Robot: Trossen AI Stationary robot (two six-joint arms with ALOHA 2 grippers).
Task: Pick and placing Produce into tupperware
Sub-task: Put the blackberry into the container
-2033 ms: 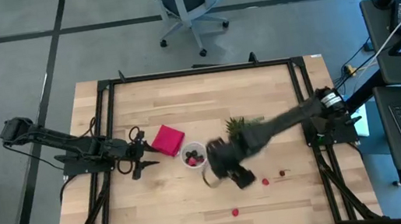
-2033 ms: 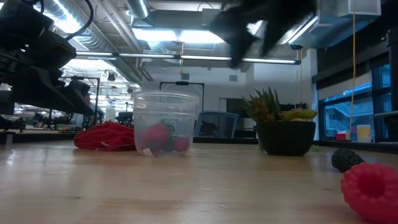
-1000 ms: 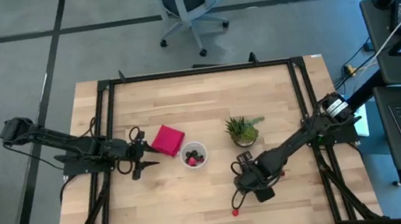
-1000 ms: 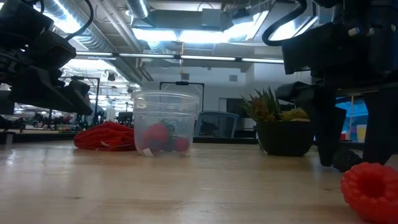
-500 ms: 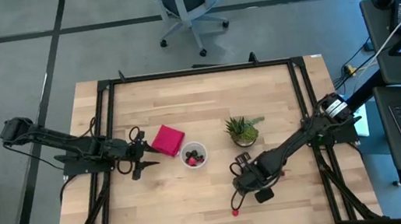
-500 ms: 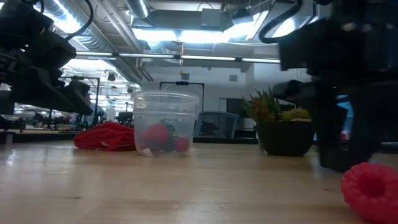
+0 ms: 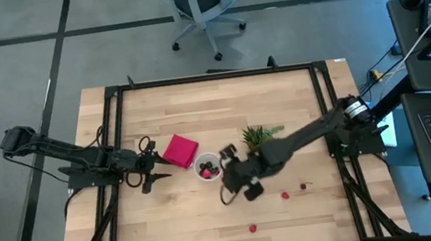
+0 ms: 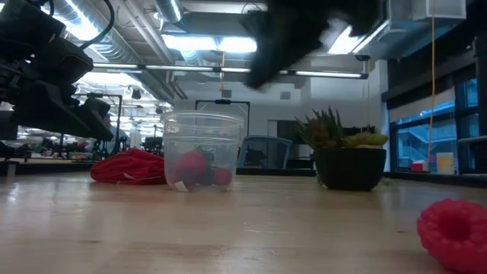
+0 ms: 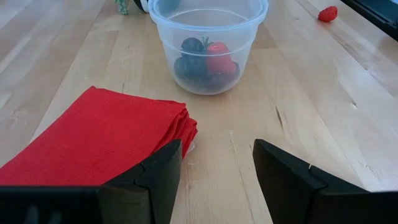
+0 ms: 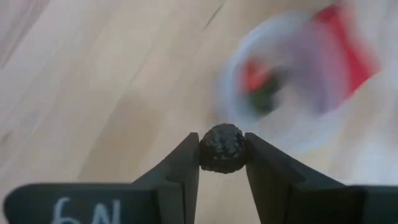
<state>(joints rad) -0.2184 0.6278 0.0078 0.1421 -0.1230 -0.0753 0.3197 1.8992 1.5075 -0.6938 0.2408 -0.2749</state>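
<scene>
The tupperware point(image 7: 208, 167) is a small clear round cup standing on the wooden table; it holds a few red and dark berries point(image 9: 206, 60). My right gripper point(image 7: 229, 169) hovers just right of it, high above the table in the low view point(image 8: 289, 30), shut on a blackberry point(image 10: 222, 148). More produce lies on the table: a red raspberry point(image 8: 455, 232) and small red fruits point(image 7: 253, 228) point(image 7: 285, 195). My left gripper point(image 9: 217, 168) waits open to the cup's left, beside the red cloth point(image 9: 99, 143). My right gripper pinches the dark blackberry point(image 10: 222, 163) between its two fingertips point(image 10: 191, 155), one on each side of it. The berry is lifted clear of the table, with the blurred tupperware point(image 10: 280, 87) beyond it.
A spiky green potted plant point(image 7: 258, 136) stands just right of the cup, behind my right arm. The folded red cloth point(image 7: 179, 150) lies left of the cup. A small dark-red fruit point(image 7: 303, 185) sits toward the right. A black frame point(image 7: 209, 77) rims the table.
My right gripper stood low over the blackberry toward the table's near right, fingers either side of it. It has since risen with the berry and swung left and farther, up to the tupperware. The blackberry is lifted clear of the table.
</scene>
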